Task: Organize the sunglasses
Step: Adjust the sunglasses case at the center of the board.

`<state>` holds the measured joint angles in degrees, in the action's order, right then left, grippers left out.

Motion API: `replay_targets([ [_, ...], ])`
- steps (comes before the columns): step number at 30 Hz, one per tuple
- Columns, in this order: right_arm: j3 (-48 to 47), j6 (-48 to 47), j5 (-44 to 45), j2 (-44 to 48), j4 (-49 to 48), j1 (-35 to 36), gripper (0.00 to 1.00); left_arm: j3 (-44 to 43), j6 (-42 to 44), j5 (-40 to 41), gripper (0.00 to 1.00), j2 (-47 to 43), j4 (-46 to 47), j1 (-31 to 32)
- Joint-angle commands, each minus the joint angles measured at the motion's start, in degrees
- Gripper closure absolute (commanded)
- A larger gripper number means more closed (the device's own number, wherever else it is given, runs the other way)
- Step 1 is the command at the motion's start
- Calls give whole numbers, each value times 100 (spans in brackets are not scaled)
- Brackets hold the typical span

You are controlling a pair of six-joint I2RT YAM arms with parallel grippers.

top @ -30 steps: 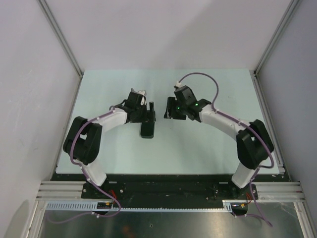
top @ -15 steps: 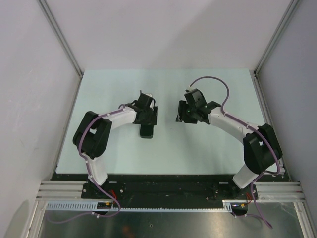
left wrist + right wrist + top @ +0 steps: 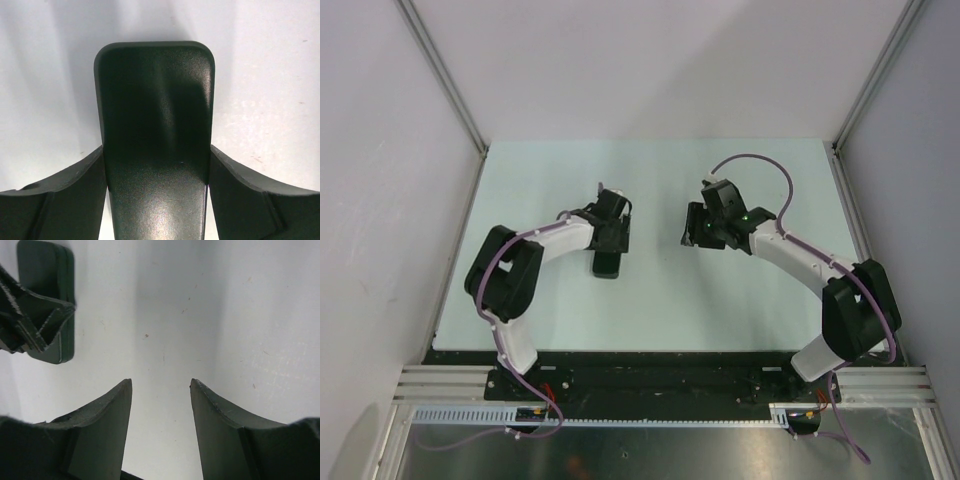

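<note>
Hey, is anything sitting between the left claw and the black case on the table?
Nothing visible is. The black case lies right between the fingers of the left claw, which look pressed against its two long sides. The right claw hangs open over the table, off to one side of the case.

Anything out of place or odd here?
Nothing spilled or damaged. The black case lies flat, gripped at both sides by the left pincer; the right pincer hangs open over the table. No sunglasses show in any view.

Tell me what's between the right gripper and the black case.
Only bare table: the right wrist view shows nothing between the right gripper and the black case.
</note>
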<state>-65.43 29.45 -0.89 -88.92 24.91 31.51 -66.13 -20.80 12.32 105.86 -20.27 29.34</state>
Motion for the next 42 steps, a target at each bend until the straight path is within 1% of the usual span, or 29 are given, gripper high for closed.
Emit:
replay_targets([
  [1, 100, -150, -43, 227, -205, -110, 45, 275, 190, 719, 50, -408, -267, -280],
  [3, 118, -159, -131, 235, -223, -153, 45, 424, 181, 693, 49, -496, -258, -429],
  [5, 171, -176, -175, 235, -284, -171, 45, 521, 251, 667, 46, -610, -249, -517],
  [6, 188, -168, -219, 235, -302, -189, 45, 574, 278, 641, 36, -628, -258, -535],
  [8, 215, -185, -263, 226, -346, -215, 45, 592, 366, 588, 26, -716, -258, -544],
  [9, 223, -185, -315, 218, -346, -215, 45, 592, 383, 570, 17, -751, -249, -544],
  [12, 241, -185, -368, 235, -372, -241, 45, 514, 383, 509, 9, -865, -249, -605],
  [14, 241, -212, -395, 262, -373, -259, 45, 461, 375, 421, 7, -927, -241, -692],
  [15, 241, -229, -421, 270, -372, -268, 45, 426, 383, 238, 6, -988, -240, -737],
  [18, 232, -282, -421, 314, -329, -285, 45, 399, 418, 35, 5, -1164, -232, -825],
  [27, 276, -352, -448, 376, -249, -329, 45, 557, 243, -194, 5, -1534, -205, -1080],
  [37, 355, -396, -509, 446, -258, -382, 45, 838, -3, -256, 6, -1139, -126, -1089],
  [42, 390, -388, -500, 473, -249, -391, 45, 961, -91, -125, 6, -910, -117, -1089],
])
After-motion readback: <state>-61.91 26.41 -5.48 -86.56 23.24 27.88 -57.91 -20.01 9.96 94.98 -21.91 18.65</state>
